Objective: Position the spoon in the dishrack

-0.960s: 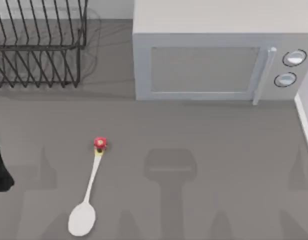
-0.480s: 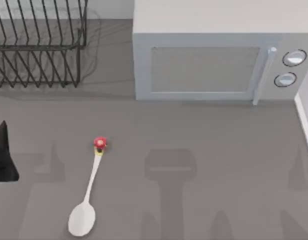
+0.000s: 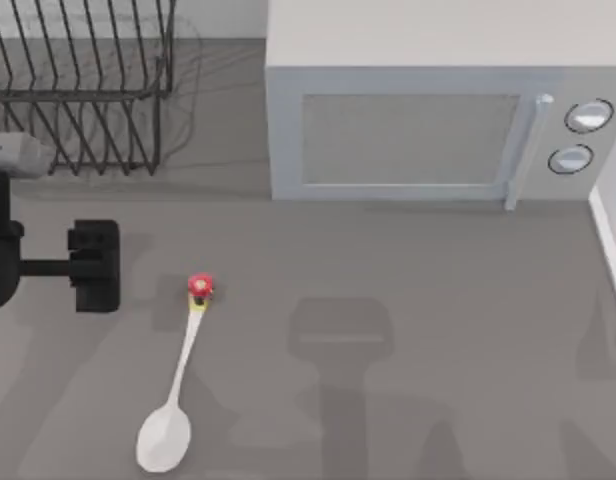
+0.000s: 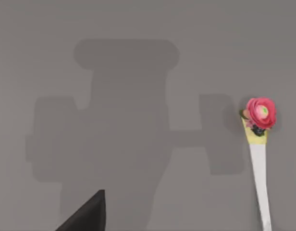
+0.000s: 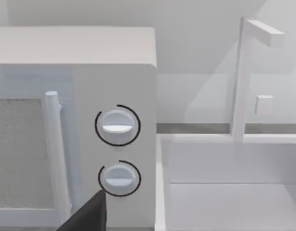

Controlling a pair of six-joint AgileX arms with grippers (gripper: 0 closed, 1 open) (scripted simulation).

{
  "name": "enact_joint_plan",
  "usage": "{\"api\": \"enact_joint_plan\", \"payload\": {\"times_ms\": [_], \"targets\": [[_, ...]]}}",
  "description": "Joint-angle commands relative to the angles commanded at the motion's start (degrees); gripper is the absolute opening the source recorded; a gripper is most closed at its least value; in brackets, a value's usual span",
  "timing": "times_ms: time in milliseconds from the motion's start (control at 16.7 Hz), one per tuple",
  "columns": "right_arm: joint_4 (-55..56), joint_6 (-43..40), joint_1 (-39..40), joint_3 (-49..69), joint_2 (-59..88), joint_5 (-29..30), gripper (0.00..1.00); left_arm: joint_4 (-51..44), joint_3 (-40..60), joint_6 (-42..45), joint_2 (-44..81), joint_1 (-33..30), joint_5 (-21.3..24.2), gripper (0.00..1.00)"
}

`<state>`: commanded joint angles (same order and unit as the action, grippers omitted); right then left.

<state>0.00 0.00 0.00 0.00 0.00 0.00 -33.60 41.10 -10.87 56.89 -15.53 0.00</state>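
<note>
Reaching in from the left edge of the top view, the left gripper (image 3: 96, 265) sits at mid height of the frame, above the grey table (image 3: 408, 300), and I cannot tell if its fingers are apart or together. The rack (image 3: 78, 95) stands in the upper left corner, behind this arm. Just to the right of the gripper lies the spoon (image 3: 178, 375): its red knob (image 3: 199, 288) is near the gripper but not touching it, and the handle runs down and to the left to the white bowl (image 3: 164, 440) at the lower edge. In the left wrist view the knob (image 4: 260, 113) is at the right side of the frame. The microwave (image 3: 438, 110) fills the upper middle and right. The right wrist view looks at its two dials (image 5: 117, 126).

The spoon is not yet grasped. I think the danger is the thin, flat handle: a grip too near the knob may let the spoon tilt or slip, and a descent slightly off line could push it away.
</note>
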Motion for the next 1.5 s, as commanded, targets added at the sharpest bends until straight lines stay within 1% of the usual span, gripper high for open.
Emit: {"api": "enact_joint_plan", "payload": {"times_ms": [180, 360, 540, 720, 1200, 1320, 1500], "targets": [[0.0, 0.0, 0.0, 0.0, 0.0, 0.0, 1.0, -9.52, 11.04, -2.96, 16.86, -4.27, -0.05, 1.0], [0.0, 0.0, 0.0, 0.0, 0.0, 0.0, 1.0, -17.51, 20.82, -5.6, 30.17, -7.96, -0.02, 1.0], [0.0, 0.0, 0.0, 0.0, 0.0, 0.0, 1.0, -23.43, 28.55, -7.66, 40.04, -10.77, 0.05, 1.0], [0.0, 0.0, 0.0, 0.0, 0.0, 0.0, 1.0, -26.75, 33.19, -8.84, 45.9, -12.41, 0.09, 1.0], [0.0, 0.0, 0.0, 0.0, 0.0, 0.0, 1.0, -26.3, 33.23, -8.92, 47.25, -12.49, 0.12, 1.0], [0.0, 0.0, 0.0, 0.0, 0.0, 0.0, 1.0, -23.03, 31.27, -8.83, 48.74, -12.53, 0.12, 1.0], [0.0, 0.0, 0.0, 0.0, 0.0, 0.0, 1.0, -14.5, 27.01, -8.81, 52.33, -12.56, 0.14, 1.0]]}}
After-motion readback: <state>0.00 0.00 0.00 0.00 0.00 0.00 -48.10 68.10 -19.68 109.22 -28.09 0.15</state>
